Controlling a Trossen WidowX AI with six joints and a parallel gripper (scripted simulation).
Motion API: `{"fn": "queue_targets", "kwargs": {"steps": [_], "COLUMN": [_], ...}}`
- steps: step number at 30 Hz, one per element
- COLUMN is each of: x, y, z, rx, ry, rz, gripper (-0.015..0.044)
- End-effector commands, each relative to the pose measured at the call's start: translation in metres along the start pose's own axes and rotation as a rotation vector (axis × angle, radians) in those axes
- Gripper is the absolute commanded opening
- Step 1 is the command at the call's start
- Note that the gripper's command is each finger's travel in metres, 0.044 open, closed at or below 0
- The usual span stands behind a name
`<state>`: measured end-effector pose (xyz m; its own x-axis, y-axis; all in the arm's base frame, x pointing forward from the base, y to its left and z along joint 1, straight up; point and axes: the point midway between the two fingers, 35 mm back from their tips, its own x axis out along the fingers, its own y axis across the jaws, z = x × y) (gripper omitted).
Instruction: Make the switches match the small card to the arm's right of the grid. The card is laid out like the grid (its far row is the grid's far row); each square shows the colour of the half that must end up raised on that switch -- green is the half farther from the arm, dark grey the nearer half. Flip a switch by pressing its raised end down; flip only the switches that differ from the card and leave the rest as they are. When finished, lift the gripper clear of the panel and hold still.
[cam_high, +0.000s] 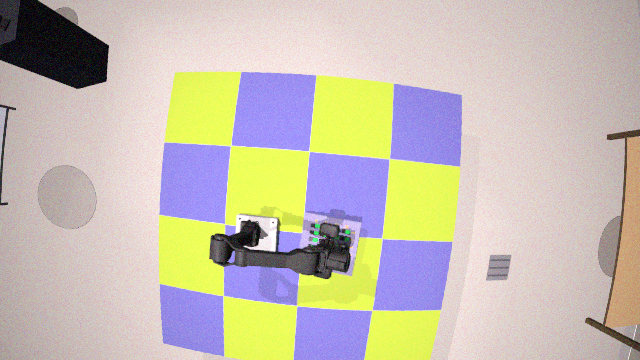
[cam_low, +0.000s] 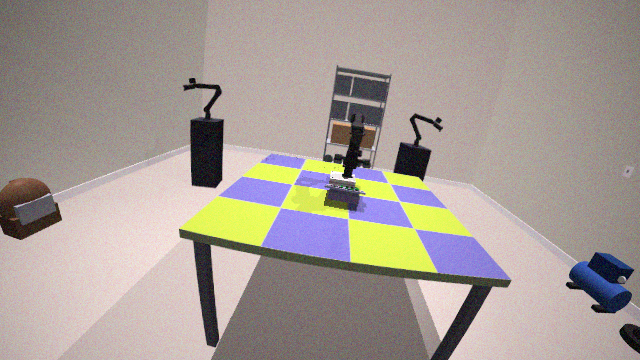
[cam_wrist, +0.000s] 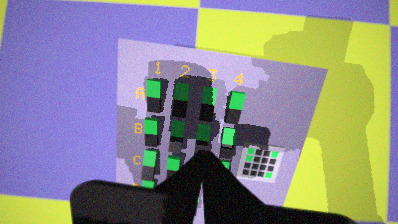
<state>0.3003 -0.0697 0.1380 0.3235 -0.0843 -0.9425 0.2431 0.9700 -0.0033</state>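
Observation:
The lilac panel (cam_high: 356, 250) (cam_wrist: 290, 90) (cam_low: 341, 198) carries the switch grid, rows A to D and columns 1 to 4. Switch A1 (cam_wrist: 153, 89), switch A4 (cam_wrist: 236, 100), switch B1 (cam_wrist: 150, 126) and switch B4 (cam_wrist: 228, 136) show green far halves and dark near halves. Shadow covers A2, A3, B2 and B3; tilts are hard to read. The card (cam_wrist: 259, 163) shows green at A1, A4, B1 and D4, dark grey elsewhere. My gripper (cam_wrist: 204, 156) is shut and empty, its tips just nearer than B3, hiding much of rows C and D. Their height is unclear.
The panel is a raised box on the checkered table (cam_high: 272, 110) (cam_low: 315, 232). The arm's white base plate (cam_high: 270, 240) (cam_low: 338, 178) stands on the panel's near side. The arm and its shadows fall across the panel.

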Motion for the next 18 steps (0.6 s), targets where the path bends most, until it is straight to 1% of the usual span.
{"fn": "queue_targets", "kwargs": {"steps": [1, 6, 11, 14, 18], "x": [-0.004, -0.005, -0.002, 0.027, 0.03], "y": [0.002, 0.027, 0.028, 0.028, 0.028], "z": [-0.007, -0.044, -0.045, -0.045, -0.045], "rx": [0.0, 0.001, 0.001, 0.001, 0.001], "ry": [0.022, 0.024, 0.026, 0.048, 0.05], "rz": [0.001, 0.003, 0.003, 0.003, 0.003], "gripper": [0.0, 0.0, 0.0, 0.0, 0.0]}}
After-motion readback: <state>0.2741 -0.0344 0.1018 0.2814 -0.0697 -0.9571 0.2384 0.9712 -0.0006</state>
